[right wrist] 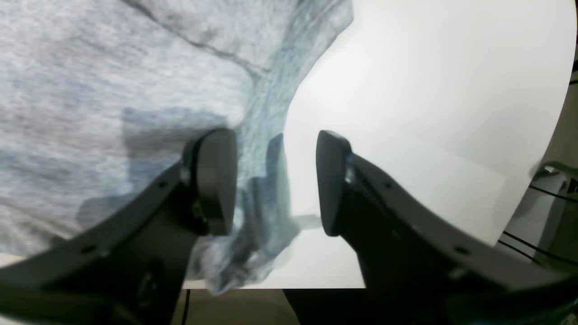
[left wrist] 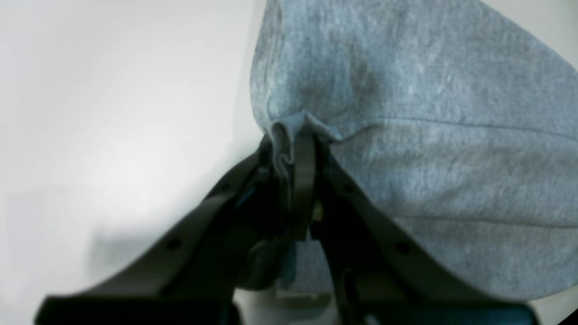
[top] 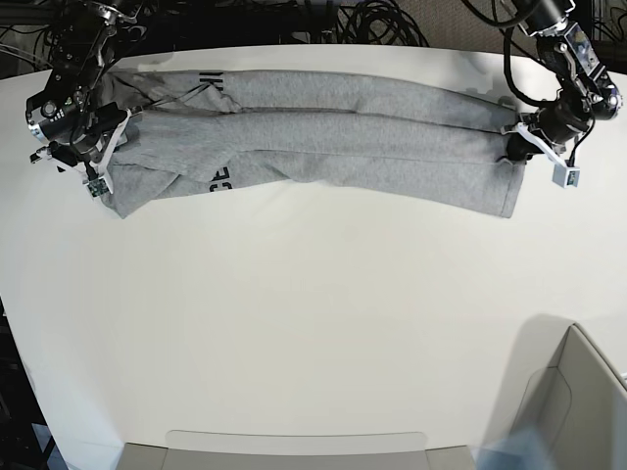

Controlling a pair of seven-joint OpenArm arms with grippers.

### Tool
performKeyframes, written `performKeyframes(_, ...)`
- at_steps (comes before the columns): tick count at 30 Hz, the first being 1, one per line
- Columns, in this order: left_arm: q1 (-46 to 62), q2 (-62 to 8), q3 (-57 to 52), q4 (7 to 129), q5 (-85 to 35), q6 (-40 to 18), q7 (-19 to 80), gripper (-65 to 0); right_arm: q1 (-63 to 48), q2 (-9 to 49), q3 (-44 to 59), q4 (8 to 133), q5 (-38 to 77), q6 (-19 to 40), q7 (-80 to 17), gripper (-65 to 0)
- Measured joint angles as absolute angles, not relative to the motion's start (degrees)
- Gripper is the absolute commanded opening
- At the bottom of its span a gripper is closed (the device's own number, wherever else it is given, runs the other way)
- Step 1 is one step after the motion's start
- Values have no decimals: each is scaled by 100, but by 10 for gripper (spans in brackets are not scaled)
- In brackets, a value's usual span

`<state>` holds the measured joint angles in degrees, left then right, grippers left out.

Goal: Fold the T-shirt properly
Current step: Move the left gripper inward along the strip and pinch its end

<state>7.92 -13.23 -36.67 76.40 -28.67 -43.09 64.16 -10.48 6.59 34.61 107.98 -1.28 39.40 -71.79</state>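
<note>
T-shirt, heather light-grey cotton, short-sleeved, lies as a long narrow band on the white surface, already folded lengthwise. Black block lettering peeks out nr one end. Long axis runs side to side across the far part of the surface in base view.

Left gripper: at the shirt's end on base-view right. Wrist view shows a bunched pleat of grey cloth pinched between the black jaws, so closed on the fabric edge. Rest of cloth fans away beyond the jaws.

Right gripper: at the opposite end of the shirt, base-view left, nr the lettering. Jaws wide apart, nothing clamped. One fingertip sits over the cloth, the other over bare surface; shirt edge runs up between them. Can't tell if the pads touch the cloth.

Key relation: each arm sits at one end of the long axis, shirt stretched between them. Judgement: left end secured, right end not yet. Next prob the left gripper alone pulls the shirt toward base-view right, while the right jaws stay off the cloth. Risk: uneven grip, so the band skews or the lengthwise fold falls open.
</note>
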Motion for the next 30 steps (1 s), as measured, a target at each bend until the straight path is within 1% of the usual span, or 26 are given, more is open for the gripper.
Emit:
performKeyframes(4,602,-1376,-4386,7566,-2600,-4254,6578,-650,-1046,648,3461,10798,-126,3940,-7179,-365)
performKeyframes(12,493,-1791,-4512,7491,-2202,-4143,6757,-650,-1050,646,3461,10798,-130,3940,-7179,-365)
performKeyframes(17,484,-1793,-4652,7470,-2128,-4136,6434,-650,-1052,633,3461,10798,-128,3940,-7179,-365)
performKeyframes(23,482,-1883,-4663,7498,-2084,-4134,6438,-650,-1081,521,3470,10801,-130,3940,-7179,-365)
performKeyframes(28,589,-1881,-4947,8162,-1673,-4010,6775,-650,-1076,521,3470,10805,-128,3940,-7177,-365)
performKeyframes(30,674,-1820,-5017,8621,-1636,-4007,7153,-650,-1063,519,3470,10805,-128,3940,-7179,-365)
